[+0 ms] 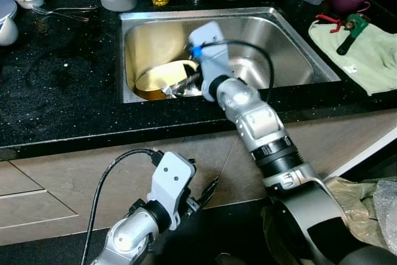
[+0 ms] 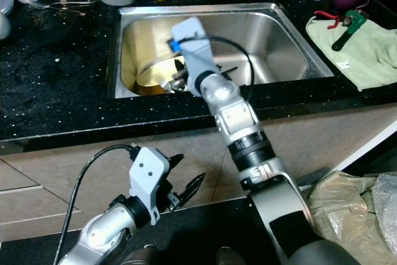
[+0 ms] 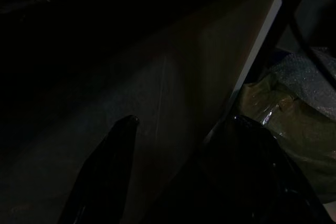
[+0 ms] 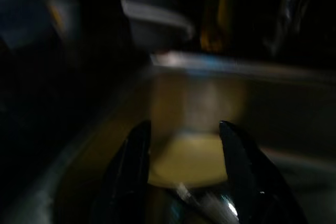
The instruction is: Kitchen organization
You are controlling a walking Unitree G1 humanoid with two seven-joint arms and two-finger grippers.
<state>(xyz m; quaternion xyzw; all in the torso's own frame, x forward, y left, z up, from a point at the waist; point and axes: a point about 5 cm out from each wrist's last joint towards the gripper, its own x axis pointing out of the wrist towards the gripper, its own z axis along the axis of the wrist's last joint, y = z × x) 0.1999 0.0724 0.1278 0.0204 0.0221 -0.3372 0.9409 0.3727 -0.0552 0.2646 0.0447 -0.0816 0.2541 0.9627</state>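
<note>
Silver, the left gripper (image 2: 186, 189) hangs low before the cabinet front (image 1: 56, 178), fingers spread and empty. Farther on, the right gripper (image 1: 177, 86) reaches over the black countertop (image 1: 62, 79) to above the steel sink (image 1: 291, 48), fingers parted above a yellow plate (image 1: 155, 79).

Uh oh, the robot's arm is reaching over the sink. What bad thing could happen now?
The right gripper is open, over the sink above the yellow bowl. It might bump the bowl or the metal thing lying beside it and make them slide or clatter. Its black cable loops over the basin and could catch on the sink's edge. The left gripper hangs idle by the cabinet.
</note>
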